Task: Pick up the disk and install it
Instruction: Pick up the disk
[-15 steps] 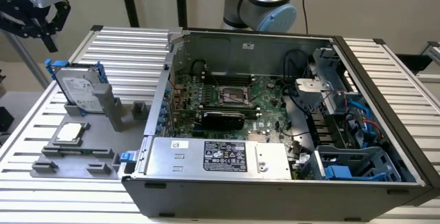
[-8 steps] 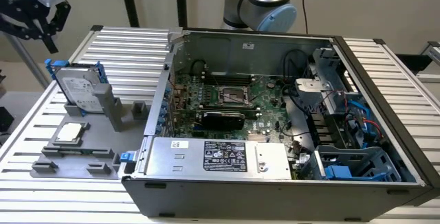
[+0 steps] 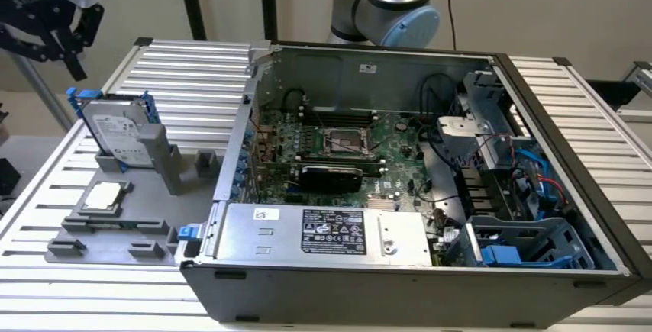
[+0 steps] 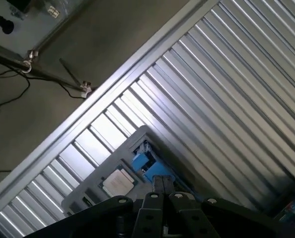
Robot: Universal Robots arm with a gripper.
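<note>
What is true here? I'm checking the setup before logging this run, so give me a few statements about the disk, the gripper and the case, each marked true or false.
1. The disk stands upright in a grey holder outside the computer case. True.
2. The gripper is clamped on the disk. False: it is shut on nothing and hangs apart from the disk.
3. The case is open, and its motherboard is exposed. True.
4. The CPU chip lies inside the case. False: it lies on the grey tray, at the exterior view's left of the case.
</note>
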